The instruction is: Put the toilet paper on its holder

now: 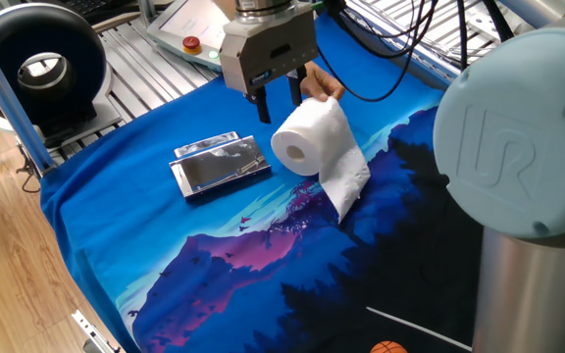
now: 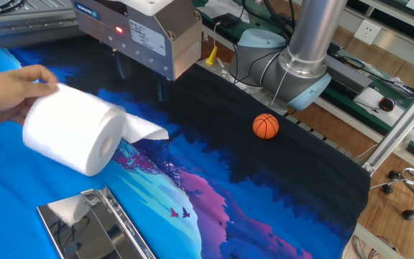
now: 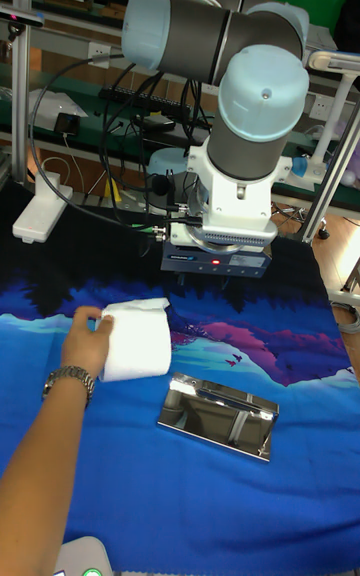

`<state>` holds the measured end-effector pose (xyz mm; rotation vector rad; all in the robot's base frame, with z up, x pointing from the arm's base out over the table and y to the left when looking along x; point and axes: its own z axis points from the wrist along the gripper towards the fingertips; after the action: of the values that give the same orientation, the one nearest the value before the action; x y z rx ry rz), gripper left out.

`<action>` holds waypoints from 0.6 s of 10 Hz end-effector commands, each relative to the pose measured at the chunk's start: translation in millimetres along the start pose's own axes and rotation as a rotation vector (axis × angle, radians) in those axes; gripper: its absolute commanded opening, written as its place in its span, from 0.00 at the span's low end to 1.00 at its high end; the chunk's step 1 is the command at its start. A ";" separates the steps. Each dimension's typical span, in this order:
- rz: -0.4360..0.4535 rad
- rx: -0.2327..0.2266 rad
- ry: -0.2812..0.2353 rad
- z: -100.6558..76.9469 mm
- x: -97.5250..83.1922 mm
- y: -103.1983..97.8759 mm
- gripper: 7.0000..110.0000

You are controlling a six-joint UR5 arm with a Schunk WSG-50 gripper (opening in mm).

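The toilet paper [image 1: 307,137] is a white roll held just above the blue cloth by a person's hand [image 2: 9,93], with a loose sheet trailing down to the cloth. It shows again in the other fixed view [image 2: 74,133] and in the tall view [image 3: 137,341]. The holder [image 1: 221,164], a shiny silver rectangle, lies flat on the cloth beside the roll [image 2: 95,230] [image 3: 220,401]. My gripper [image 1: 278,98] hangs just behind the roll, fingers apart and nothing between them [image 2: 141,79].
An orange ball [image 2: 265,126] sits on the dark part of the cloth near the arm's base. A white pendant with a red button [image 1: 192,43] and a black round device [image 1: 42,64] lie off the cloth at the back left. The person's forearm [image 3: 50,456] reaches in over the cloth.
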<state>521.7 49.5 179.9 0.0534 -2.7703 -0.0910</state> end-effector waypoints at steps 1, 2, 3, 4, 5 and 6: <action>0.015 -0.009 -0.017 -1.7 -5.3 0.9 0.57; 0.019 -0.012 -0.017 -1.7 -5.2 1.8 0.57; 0.019 -0.012 -0.017 -1.9 -4.6 2.1 0.57; 0.018 -0.013 -0.017 -1.9 -4.6 2.5 0.57; 0.009 -0.014 -0.008 -1.9 -1.8 2.8 0.57; 0.001 -0.004 0.006 -2.0 2.7 0.5 0.57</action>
<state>523.7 48.7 179.7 0.0370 -2.7767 -0.0860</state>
